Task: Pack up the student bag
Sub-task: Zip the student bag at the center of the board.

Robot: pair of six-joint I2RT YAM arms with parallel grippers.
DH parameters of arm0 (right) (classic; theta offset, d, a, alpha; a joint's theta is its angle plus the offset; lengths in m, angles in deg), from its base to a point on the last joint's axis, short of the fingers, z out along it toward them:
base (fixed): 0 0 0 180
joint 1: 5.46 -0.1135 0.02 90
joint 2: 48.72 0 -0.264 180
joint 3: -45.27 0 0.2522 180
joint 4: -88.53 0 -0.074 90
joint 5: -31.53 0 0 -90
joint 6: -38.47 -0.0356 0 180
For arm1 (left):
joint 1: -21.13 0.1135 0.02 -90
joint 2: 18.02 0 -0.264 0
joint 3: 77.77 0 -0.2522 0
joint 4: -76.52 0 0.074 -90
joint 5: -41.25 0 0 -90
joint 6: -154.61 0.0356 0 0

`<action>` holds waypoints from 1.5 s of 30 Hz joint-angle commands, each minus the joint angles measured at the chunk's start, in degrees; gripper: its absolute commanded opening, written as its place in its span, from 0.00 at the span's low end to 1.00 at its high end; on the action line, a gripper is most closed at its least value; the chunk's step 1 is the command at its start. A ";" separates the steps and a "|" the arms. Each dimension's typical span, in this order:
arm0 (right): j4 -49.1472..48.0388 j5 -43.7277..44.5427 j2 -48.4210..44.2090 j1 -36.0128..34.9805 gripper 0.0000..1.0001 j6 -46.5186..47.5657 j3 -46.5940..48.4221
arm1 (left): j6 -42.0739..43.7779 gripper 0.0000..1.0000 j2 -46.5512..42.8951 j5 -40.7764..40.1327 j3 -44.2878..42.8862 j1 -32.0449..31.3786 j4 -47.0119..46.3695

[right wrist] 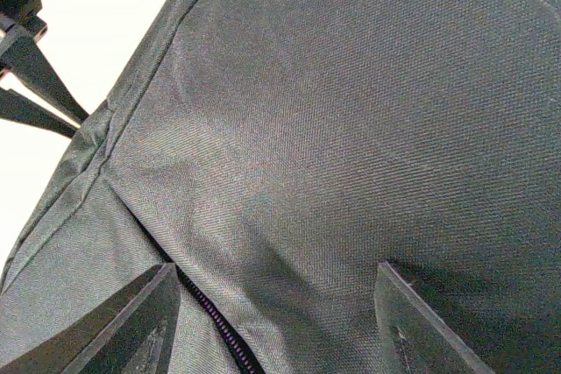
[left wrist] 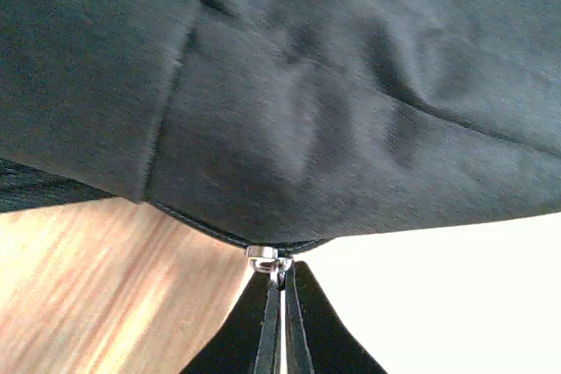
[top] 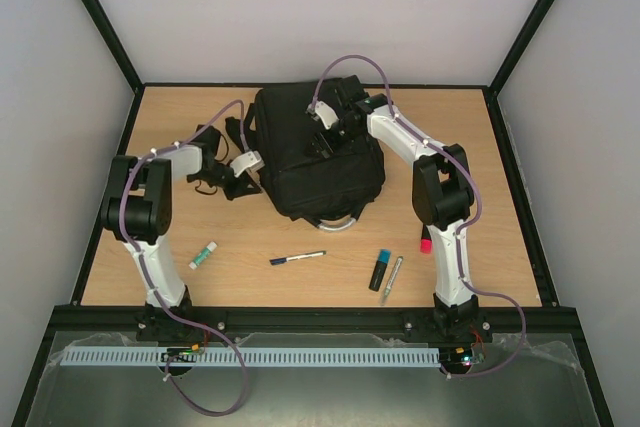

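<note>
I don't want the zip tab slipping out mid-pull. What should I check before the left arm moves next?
1. Left gripper shut on the zip pull: ok.
2. Bite depth: pull sits at the very fingertips, probably not ok.
3. Right gripper open over the student bag; whether it pins the fabric: cannot tell.
4. Pen, glue stick and highlighter on the table, apart from both arms: ok.
5. Bag open for packing: no.
</note>
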 commanded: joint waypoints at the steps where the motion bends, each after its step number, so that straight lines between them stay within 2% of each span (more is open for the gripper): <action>1: 5.39 9.24 4.04 0.91 0.62 -1.73 -2.97 | 4.10 0.02 -3.33 2.48 2.95 -0.72 6.64; 15: 4.75 10.71 4.49 0.91 0.61 -2.18 -3.23 | 1.82 0.02 -10.88 7.25 9.10 -8.83 6.76; 25: 4.52 11.76 4.51 0.75 0.61 -2.00 -2.90 | -1.37 0.02 -13.84 7.51 10.84 -11.68 3.27; 29: 5.15 11.41 2.46 0.73 0.61 -1.99 -2.54 | -0.40 0.03 -14.62 6.32 9.82 -11.41 5.75; 30: 5.49 10.90 1.38 0.73 0.61 -2.04 -2.47 | 0.92 0.05 -15.24 6.54 9.60 -10.87 7.42; 35: 5.86 9.50 -6.53 0.73 0.67 -2.87 -3.98 | 5.76 0.29 -17.76 6.98 6.33 -6.65 16.06; 39: 5.64 11.06 -12.47 0.97 0.73 -2.16 -8.32 | 5.80 0.35 -17.58 9.60 1.09 -1.31 20.75; 42: 5.23 13.23 -15.63 1.66 0.79 -1.86 -12.22 | -2.06 0.39 -15.98 10.51 -2.85 1.43 16.19; 45: 4.65 15.56 -17.91 3.13 0.85 -1.98 -15.60 | -17.35 0.51 -12.65 6.76 -6.65 2.80 6.29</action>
